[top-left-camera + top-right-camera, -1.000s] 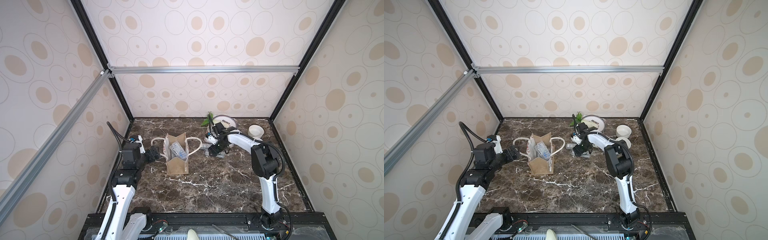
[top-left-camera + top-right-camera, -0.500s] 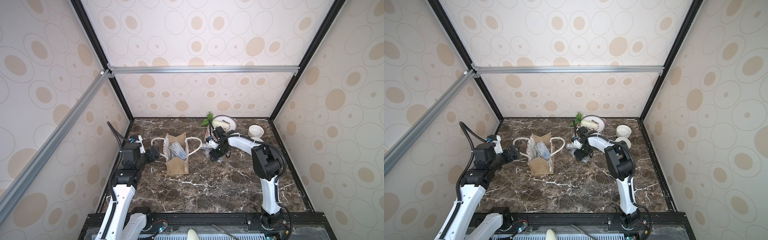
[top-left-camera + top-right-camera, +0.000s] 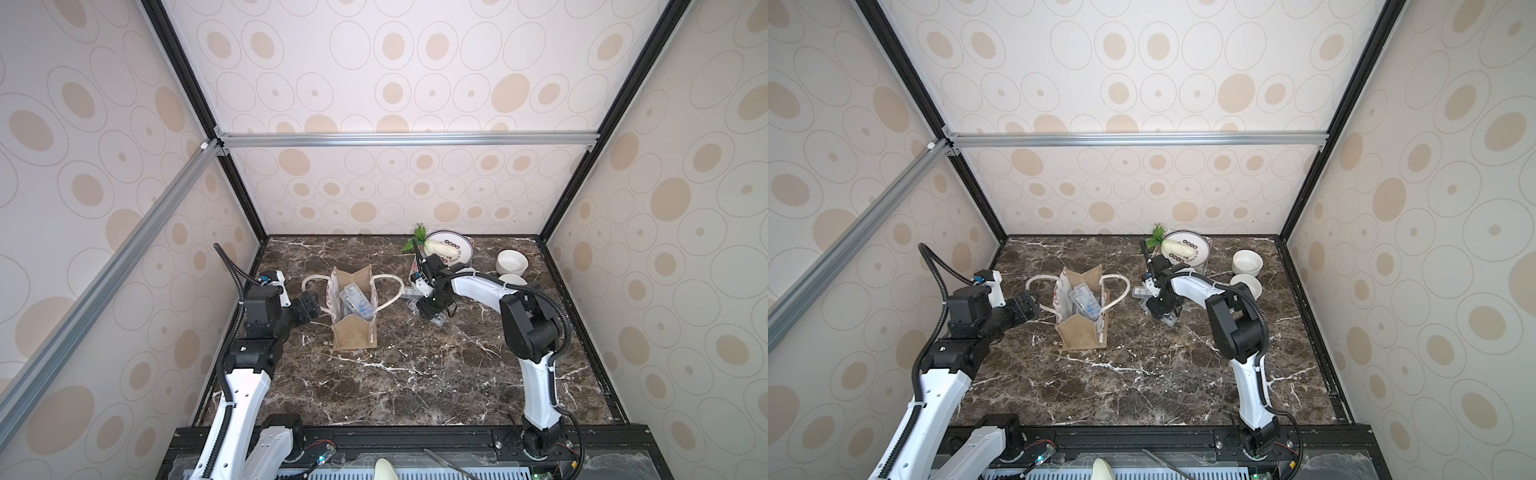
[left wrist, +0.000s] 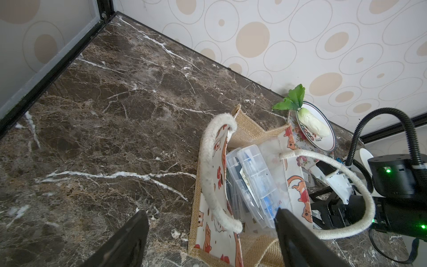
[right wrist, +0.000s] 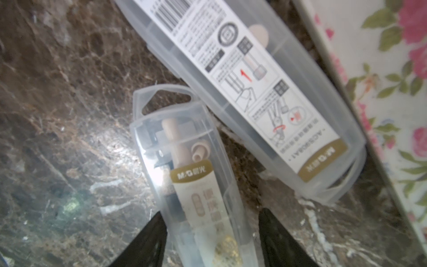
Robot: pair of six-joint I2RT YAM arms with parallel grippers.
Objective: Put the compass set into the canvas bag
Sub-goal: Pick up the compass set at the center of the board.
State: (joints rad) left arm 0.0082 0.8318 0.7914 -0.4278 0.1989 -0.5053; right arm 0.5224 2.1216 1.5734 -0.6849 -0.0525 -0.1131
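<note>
Logged compass case right of centre in a top view, lying lengthwise between the spread, unpinching jaws of right gripper; bag leftward, beside spread left gripper.

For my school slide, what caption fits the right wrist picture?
Right gripper straddles one clear compass case on the marble table; a second case beside the floral mat.

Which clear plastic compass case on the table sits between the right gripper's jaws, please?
The clear plastic case showing its beige compass, not the barcode-side-up case beside the floral mat.
</note>
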